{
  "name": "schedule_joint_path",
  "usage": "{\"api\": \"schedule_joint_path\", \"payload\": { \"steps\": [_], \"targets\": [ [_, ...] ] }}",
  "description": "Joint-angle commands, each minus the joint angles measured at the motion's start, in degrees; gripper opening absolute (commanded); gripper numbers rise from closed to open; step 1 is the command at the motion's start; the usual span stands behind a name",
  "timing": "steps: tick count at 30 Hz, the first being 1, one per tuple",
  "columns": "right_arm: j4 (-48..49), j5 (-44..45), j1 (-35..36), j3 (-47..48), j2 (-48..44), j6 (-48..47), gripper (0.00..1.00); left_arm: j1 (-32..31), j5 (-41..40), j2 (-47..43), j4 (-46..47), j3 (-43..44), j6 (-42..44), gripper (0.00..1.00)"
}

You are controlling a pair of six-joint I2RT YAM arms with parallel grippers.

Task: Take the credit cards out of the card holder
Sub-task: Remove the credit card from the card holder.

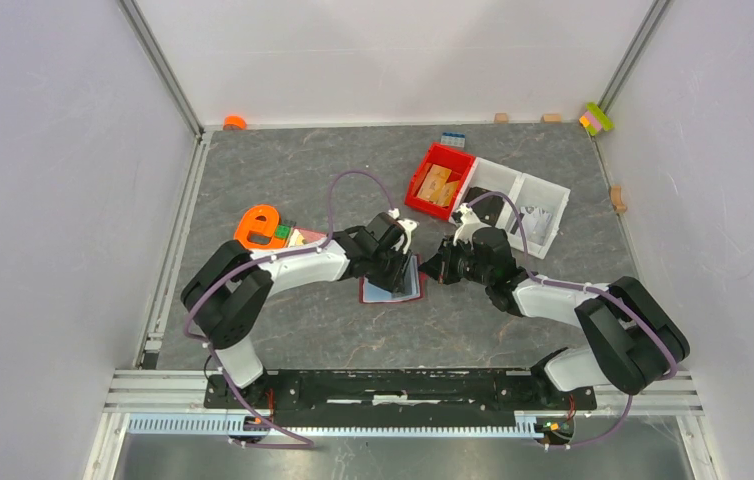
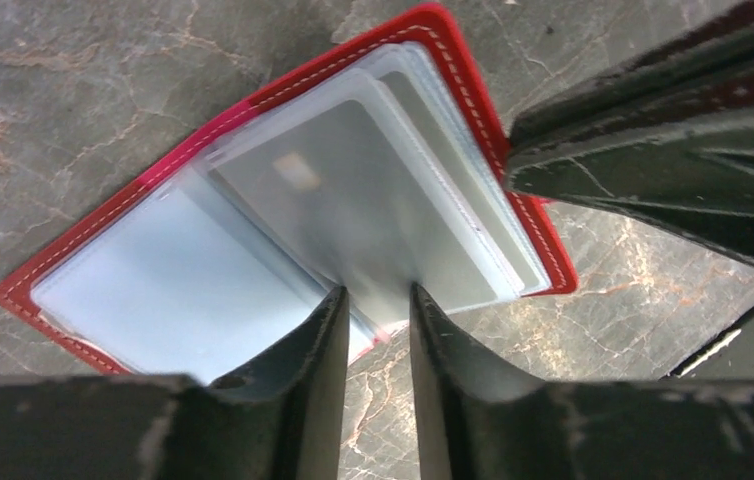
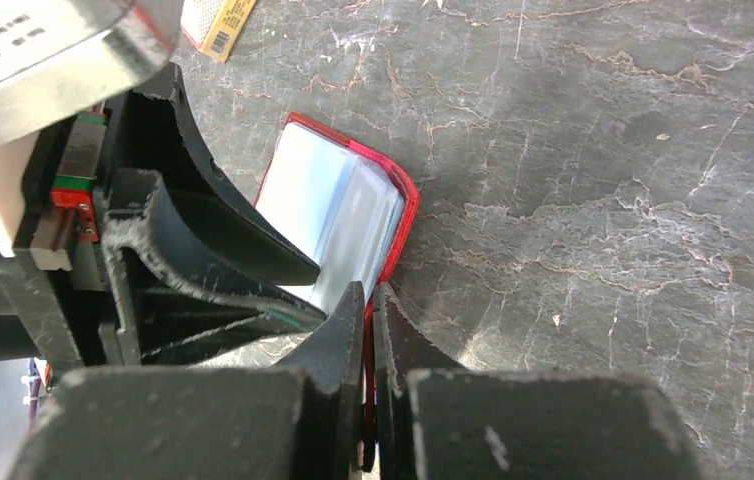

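Observation:
The card holder (image 1: 393,289) lies open on the table between my two arms, its red stitched rim (image 2: 473,90) showing. Its see-through plastic sleeves look light blue and grey. No pinkish-red card shows. My left gripper (image 2: 377,300) stands at the holder's near edge, jaws a narrow gap apart, the tips against the grey sleeve's lower edge. My right gripper (image 3: 371,295) is shut on the holder's red edge (image 3: 403,200); it shows as a black mass in the left wrist view (image 2: 653,150).
A bright red bin (image 1: 440,181) with tan wooden pieces and a clear divided tray (image 1: 528,205) stand behind the right arm. An orange object (image 1: 259,228) lies by the left arm. Small blocks (image 1: 597,118) line the back wall.

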Motion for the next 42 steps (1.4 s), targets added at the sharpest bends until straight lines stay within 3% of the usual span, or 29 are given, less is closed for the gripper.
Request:
{"api": "schedule_joint_path", "payload": {
  "steps": [1,2,6,10,15,17,21,23,33,42],
  "targets": [
    [1.88,-0.88,0.06,-0.06,-0.92,-0.63,0.00,0.88,-2.95,1.35,-1.93,2.03,0.29,0.27],
    [1.87,-0.84,0.06,-0.14,-0.90,-0.60,0.00,1.09,-3.20,1.14,-1.89,1.87,0.06,0.20],
    [1.80,-0.73,0.11,-0.12,-1.02,-0.65,0.00,2.20,-4.81,-0.58,-1.60,0.57,-0.87,0.09],
    [1.70,-0.71,0.11,-0.14,-1.16,-0.65,0.00,3.43,-5.36,-2.15,-0.99,-0.77,-1.75,0.03],
    [1.70,-0.71,0.10,-0.14,-1.36,-0.74,0.00,3.80,-6.54,-2.33,-1.59,-0.75,-1.95,0.03],
    [1.61,-0.72,0.10,-0.14,-1.42,-0.80,0.00,3.76,-3.76,-2.41,-0.84,-0.70,-1.57,0.14],
    [1.61,-0.71,0.11,-0.10,-1.35,-0.74,0.00,3.76,5.70,-5.82,7.09,-4.27,-1.52,0.65],
    [1.61,-0.76,0.08,-0.14,-1.30,-0.75,0.00,3.76,7.06,-7.72,9.43,-6.06,-1.80,0.76],
    [2.13,-1.18,0.11,-0.27,-1.11,-0.49,0.00,3.76,11.39,-3.89,9.94,-4.51,-2.20,0.84],
    [2.40,-1.47,0.10,-0.30,-1.26,-0.39,0.00,3.76,8.80,-1.26,7.22,-2.69,-2.10,0.85]
  ]
}}
